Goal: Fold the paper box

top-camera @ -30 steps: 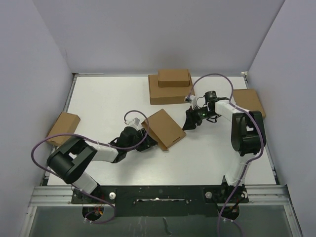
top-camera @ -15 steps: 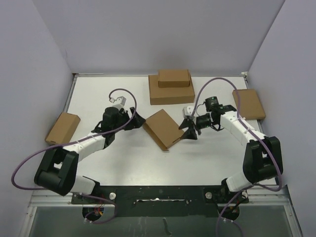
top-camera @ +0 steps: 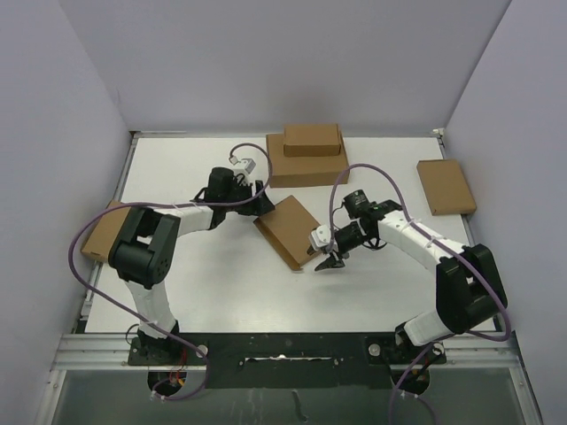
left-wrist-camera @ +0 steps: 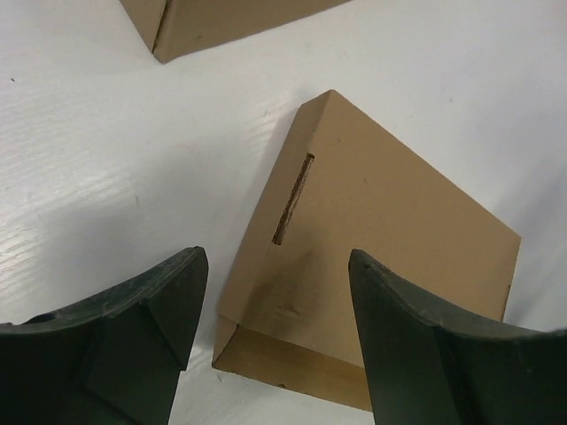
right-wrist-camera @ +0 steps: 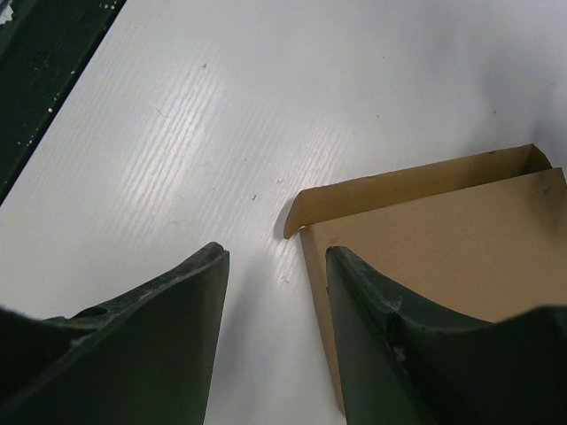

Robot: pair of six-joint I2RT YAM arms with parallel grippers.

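Flanking the paper box [top-camera: 294,232] along its diagonal long axis, left hand [top-camera: 257,197] at far end, right hand [top-camera: 326,258] at near end, both released, empty.

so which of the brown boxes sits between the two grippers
The paper box mid-table, turned diagonally; the stacked boxes, left box and right box lie farther off.

Matt corrugated cardboard paper box [left-wrist-camera: 381,221], faintly ribbed white table [right-wrist-camera: 177,115], jaws seemingly matt plastic

Small box [top-camera: 312,140] atop wide box [top-camera: 301,171]; left box [top-camera: 99,235], right box [top-camera: 446,186]
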